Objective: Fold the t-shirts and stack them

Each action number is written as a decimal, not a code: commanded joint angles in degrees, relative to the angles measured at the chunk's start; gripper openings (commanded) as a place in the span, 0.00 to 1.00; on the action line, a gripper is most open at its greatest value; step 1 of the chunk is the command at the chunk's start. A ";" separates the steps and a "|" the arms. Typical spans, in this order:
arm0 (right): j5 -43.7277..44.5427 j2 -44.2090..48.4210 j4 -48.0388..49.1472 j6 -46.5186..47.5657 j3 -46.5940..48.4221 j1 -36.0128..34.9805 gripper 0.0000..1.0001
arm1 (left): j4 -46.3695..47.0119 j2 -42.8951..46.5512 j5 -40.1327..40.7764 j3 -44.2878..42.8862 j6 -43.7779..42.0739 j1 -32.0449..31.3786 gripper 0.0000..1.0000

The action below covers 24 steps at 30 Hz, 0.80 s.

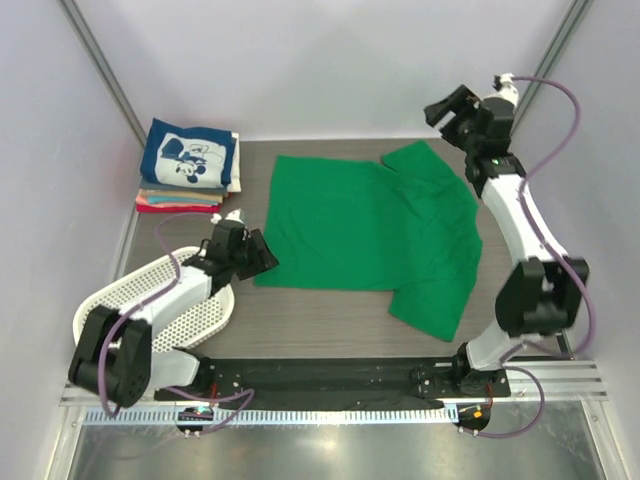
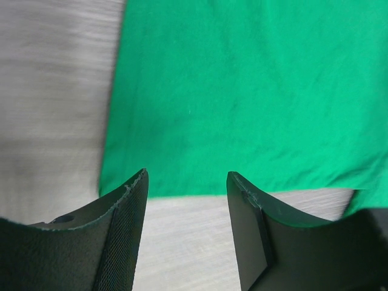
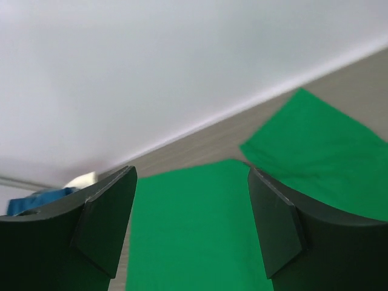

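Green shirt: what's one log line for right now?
green shirt: spread out | left gripper: open, by shirt corner | right gripper: open, near far sleeve

The spread t-shirt (image 1: 370, 235) is seen as plain bright green. Far left, the top t-shirt (image 1: 190, 155) is navy with a white cartoon print. Cream, tan and red-pink are seen on the lower t-shirts (image 1: 178, 202). Near left, the basket (image 1: 195, 310) is white and perforated. The table (image 1: 330, 330) is grey-brown woodgrain.
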<state>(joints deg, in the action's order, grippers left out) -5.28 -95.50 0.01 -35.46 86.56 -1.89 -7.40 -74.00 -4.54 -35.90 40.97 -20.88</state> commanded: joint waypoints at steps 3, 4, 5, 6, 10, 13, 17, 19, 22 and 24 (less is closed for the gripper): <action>15.82 18.28 -19.25 2.25 -18.24 -0.13 0.82 | -7.44 12.27 10.15 3.55 7.71 -1.26 0.55; 15.83 20.68 -19.52 1.46 -21.41 -0.04 0.82 | -8.15 13.34 11.12 3.99 8.85 -1.87 0.55; 15.30 23.49 -19.52 0.67 -27.44 -0.04 0.82 | -8.85 13.87 12.69 4.26 9.21 -1.97 0.55; 14.69 25.61 -19.61 -0.39 -30.02 -0.04 0.82 | -11.04 13.97 13.32 3.91 9.30 -1.97 0.55; 8.38 33.26 -20.57 -1.98 -38.21 -0.04 0.82 | -15.80 11.95 16.40 3.03 9.92 -2.41 0.56; 6.07 34.59 -20.93 -1.63 -40.94 -0.04 0.80 | -13.35 6.60 12.89 1.89 9.57 -2.67 0.56; 2.56 35.82 -21.02 -0.75 -42.53 -0.04 0.80 | -12.11 0.00 14.73 -1.01 10.00 -3.99 0.56; 2.20 36.09 -21.63 -0.14 -42.27 -0.04 0.80 | -13.34 -2.90 15.43 -2.15 9.83 -3.99 0.54; 2.55 37.32 -22.68 1.09 -42.09 -0.04 0.80 | -14.13 -4.31 16.05 -2.86 10.09 -3.99 0.49; 4.04 38.19 -23.21 1.36 -42.62 -0.04 0.80 | -13.52 -5.19 15.96 -3.04 9.92 -3.99 0.47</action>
<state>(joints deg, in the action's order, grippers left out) -1.65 -59.68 -22.70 -35.79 43.48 -1.76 -20.38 -78.30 9.37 -37.54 50.59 -24.71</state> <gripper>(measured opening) 0.802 0.479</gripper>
